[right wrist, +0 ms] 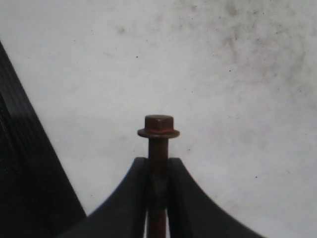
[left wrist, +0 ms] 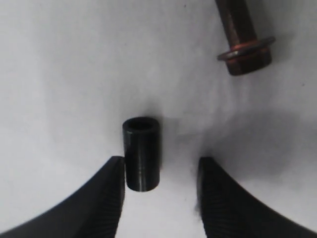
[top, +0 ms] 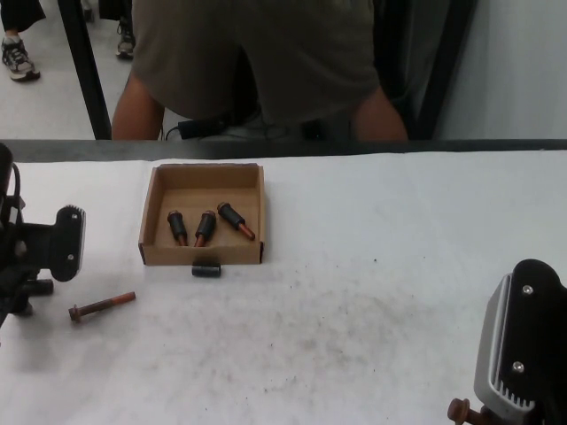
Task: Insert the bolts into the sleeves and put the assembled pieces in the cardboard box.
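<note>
right fingers point(right wrist: 124, 198), near right corner of table point(top: 372, 310): clamped on a bolt point(right wrist: 158, 126) by its shank | left fingers point(left wrist: 99, 198), left edge: wide astride a sleeve point(left wrist: 142, 153); loose bolt point(top: 102, 306) beside | second sleeve point(top: 205, 268) just before cardboard box point(top: 202, 252) | three assembled pieces point(top: 205, 227) boxed; two pairs seemingly left

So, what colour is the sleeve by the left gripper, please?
Black; the sleeve shows best in the left wrist view.
</note>
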Robot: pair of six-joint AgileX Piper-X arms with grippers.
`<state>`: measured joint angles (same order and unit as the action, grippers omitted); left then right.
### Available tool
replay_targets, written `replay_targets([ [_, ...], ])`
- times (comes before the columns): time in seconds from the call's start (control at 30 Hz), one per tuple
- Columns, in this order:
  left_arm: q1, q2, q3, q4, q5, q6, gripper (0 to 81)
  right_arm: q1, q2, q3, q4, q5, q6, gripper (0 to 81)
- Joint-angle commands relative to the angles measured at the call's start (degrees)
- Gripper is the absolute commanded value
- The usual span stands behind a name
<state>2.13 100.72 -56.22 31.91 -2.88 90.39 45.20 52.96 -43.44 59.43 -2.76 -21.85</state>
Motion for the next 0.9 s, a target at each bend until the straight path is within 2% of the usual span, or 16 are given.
replay_targets([
  [0.0, 0.0, 0.0, -0.2, -0.4, 0.1, 0.3, 43.1, -0.2, -0.3, 0.0, -0.5, -0.5, 0.1, 0.2],
  [0.17, 0.0, 0.0, -0.2, -0.8, 3.5, 1.4, 42.6, -0.2, -0.3, 0.0, -0.5, -0.5, 0.1, 0.2],
  [0.4, 0.0, 0.0, -0.2, -0.8, 4.3, 1.4, 42.1, -0.2, -0.3, 0.0, -0.5, -0.5, 0.1, 0.2],
  [0.47, 0.0, 0.0, -0.2, -0.8, 4.7, 1.4, 37.8, -0.2, -0.3, 0.0, -0.5, -0.5, 0.1, 0.2],
  [0.63, 0.0, 0.0, -0.2, -0.7, 7.8, 1.4, 17.8, -0.2, -0.3, 0.0, -0.5, 0.8, -0.4, 0.2],
  [0.77, 0.0, 0.0, -0.2, -0.7, 8.6, 0.9, 14.0, -0.2, -0.3, 0.0, -0.5, 2.1, -0.4, 0.2],
  [0.87, 0.0, 0.0, -0.2, -0.7, 5.6, 0.9, 12.2, -0.2, -0.3, 0.0, -0.5, 2.1, -0.4, 0.2],
])
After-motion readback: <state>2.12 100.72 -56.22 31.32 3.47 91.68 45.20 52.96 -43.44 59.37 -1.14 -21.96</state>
